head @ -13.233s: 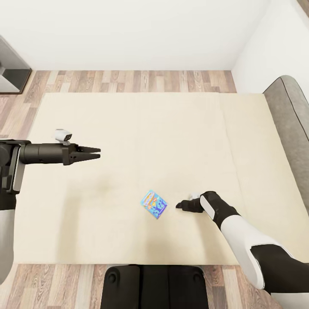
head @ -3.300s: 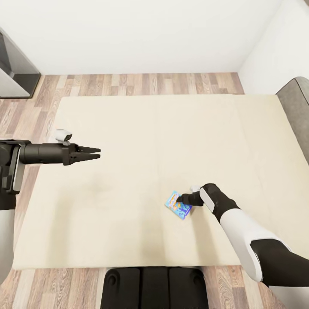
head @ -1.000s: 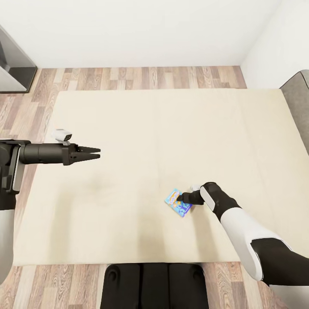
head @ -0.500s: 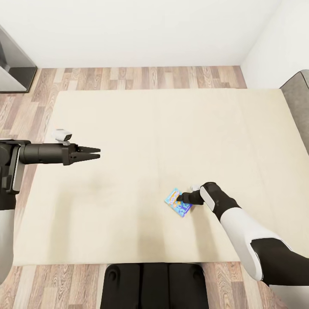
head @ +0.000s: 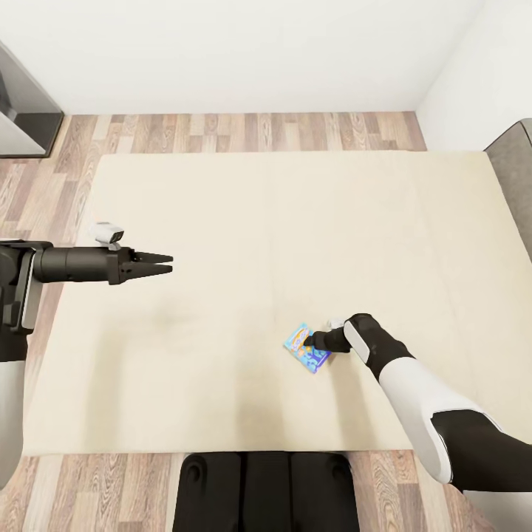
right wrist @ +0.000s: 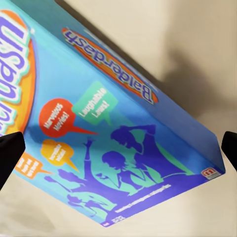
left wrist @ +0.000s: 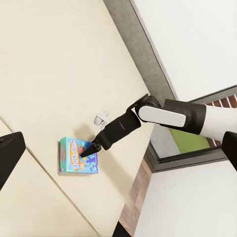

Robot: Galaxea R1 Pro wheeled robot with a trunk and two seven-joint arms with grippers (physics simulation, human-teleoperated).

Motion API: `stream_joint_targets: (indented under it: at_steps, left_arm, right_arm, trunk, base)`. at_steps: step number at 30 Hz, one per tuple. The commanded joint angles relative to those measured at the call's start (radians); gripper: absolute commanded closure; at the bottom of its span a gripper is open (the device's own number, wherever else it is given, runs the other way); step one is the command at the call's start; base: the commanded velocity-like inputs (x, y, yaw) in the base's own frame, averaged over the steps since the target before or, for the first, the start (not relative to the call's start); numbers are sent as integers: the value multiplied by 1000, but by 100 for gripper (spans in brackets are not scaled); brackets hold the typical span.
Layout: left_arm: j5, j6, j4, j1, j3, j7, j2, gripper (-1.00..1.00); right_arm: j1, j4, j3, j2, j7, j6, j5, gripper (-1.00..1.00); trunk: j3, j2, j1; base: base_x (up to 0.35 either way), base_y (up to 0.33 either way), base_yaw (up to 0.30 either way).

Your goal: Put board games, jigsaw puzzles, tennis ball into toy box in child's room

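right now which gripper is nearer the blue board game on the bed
Right. The right gripper is at the blue board game, over its edge; the left gripper hovers well away across the bed.

- The board game [head: 304, 349], a small flat blue box printed "Balderdash" with orange and green speech bubbles and purple figures, lies face up and askew on the mattress.
- The bed [head: 244, 222], wide and beige, carries it toward 5 o'clock of centre.
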Motion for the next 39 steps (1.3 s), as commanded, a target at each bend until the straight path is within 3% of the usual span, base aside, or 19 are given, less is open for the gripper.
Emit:
stream_joint_targets:
  at_steps: [1, 39]
  left_arm:
    - [0, 11, 0, 0, 0, -3, 0, -100]
    - [2, 11, 0, 1, 2, -3, -2, -100]
  right_arm:
    - [0, -1, 6, -1, -1, 3, -6, -100]
    - [1, -1, 11, 0, 1, -3, -5, -100]
  trunk:
    - [-1, -2, 1]
    - [-2, -2, 1]
  base:
    - [0, 0, 9]
    - [0, 12, 1]
